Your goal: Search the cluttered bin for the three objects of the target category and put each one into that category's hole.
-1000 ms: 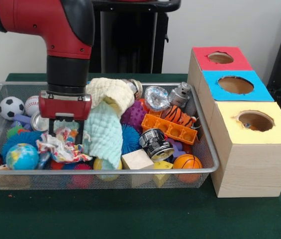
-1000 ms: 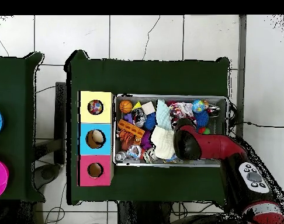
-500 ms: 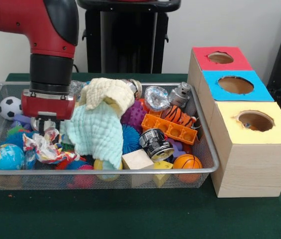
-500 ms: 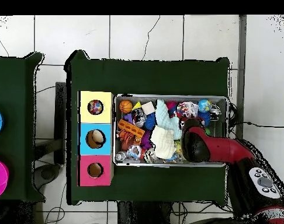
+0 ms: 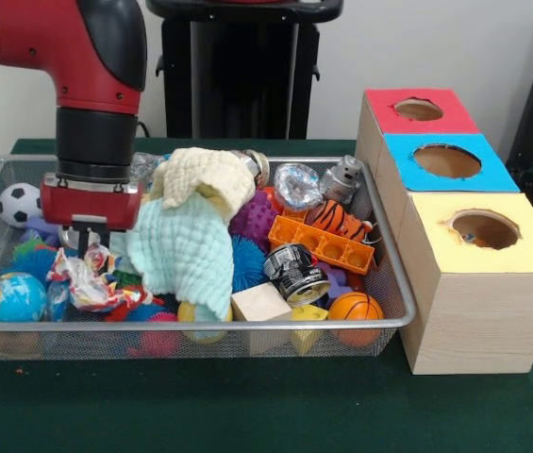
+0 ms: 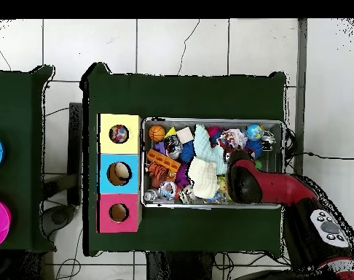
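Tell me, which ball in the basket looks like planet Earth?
The globe ball, blue with green land, at the bin's front corner. The soccer ball is black-and-white, the basketball orange.

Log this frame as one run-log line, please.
phase: searching bin | gripper: low over the crumpled wrapper, left of the green cloth; fingers hidden | bin: cluttered | yellow box: something inside hole

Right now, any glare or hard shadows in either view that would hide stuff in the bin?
Front view: even, soft light; only small highlights on the crumpled foil ball and the dented can. The arm, not lighting, blocks the items behind the gripper. Overhead view: no glare, but the bin contents are small and the arm covers its right part.
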Controlling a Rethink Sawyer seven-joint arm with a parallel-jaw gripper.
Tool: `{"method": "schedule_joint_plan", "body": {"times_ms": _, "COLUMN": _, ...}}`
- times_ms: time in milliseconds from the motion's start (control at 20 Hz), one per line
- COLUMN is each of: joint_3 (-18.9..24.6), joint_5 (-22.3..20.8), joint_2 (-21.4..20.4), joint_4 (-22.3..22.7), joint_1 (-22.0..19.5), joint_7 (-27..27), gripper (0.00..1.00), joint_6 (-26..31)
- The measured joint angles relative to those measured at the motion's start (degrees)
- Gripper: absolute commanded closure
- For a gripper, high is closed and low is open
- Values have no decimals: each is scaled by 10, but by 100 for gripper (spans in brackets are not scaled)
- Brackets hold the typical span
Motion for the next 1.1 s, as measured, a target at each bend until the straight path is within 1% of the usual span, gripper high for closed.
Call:
{"method": "schedule_joint_plan", "body": {"times_ms": 200, "joint_3": 0, "joint_5": 3, "joint_2": -7, "joint_4": 3, "joint_1": 5, "joint_7": 0, "gripper": 100, "joint_6": 4}}
{"method": "schedule_joint_plan", "body": {"times_ms": 300, "joint_3": 0, "joint_5": 9, "joint_2": -19, "joint_4": 9, "joint_1": 9, "joint_7": 0, "gripper": 100, "joint_6": 18}}
{"method": "schedule_joint_plan", "body": {"times_ms": 450, "joint_3": 3, "joint_5": 29, "joint_2": -51, "joint_4": 24, "joint_1": 10, "joint_7": 0, "gripper": 100, "joint_6": 64}}
{"method": "schedule_joint_plan", "body": {"times_ms": 500, "joint_3": 7, "joint_5": 45, "joint_2": -75, "joint_4": 32, "joint_1": 10, "joint_7": 0, "gripper": 100, "joint_6": 104}}
{"method": "schedule_joint_plan", "body": {"times_ms": 600, "joint_3": 11, "joint_5": 56, "joint_2": -95, "joint_4": 37, "joint_1": 9, "joint_7": 0, "gripper": 100, "joint_6": 138}}
{"method": "schedule_joint_plan", "body": {"times_ms": 700, "joint_3": 29, "joint_5": 78, "joint_2": -135, "joint_4": 47, "joint_1": 0, "joint_7": 0, "gripper": 100, "joint_6": 205}}
{"method": "schedule_joint_plan", "body": {"times_ms": 850, "joint_3": 44, "joint_5": 92, "joint_2": -158, "joint_4": 54, "joint_1": -10, "joint_7": 0, "gripper": 100, "joint_6": 237}}
{"method": "schedule_joint_plan", "body": {"times_ms": 900, "joint_3": 57, "joint_5": 103, "joint_2": -176, "joint_4": 61, "joint_1": -20, "joint_7": 0, "gripper": 100, "joint_6": 254}}
{"method": "schedule_joint_plan", "body": {"times_ms": 1100, "joint_3": 72, "joint_5": 112, "joint_2": -196, "joint_4": 69, "joint_1": -28, "joint_7": 0, "gripper": 100, "joint_6": 256}}
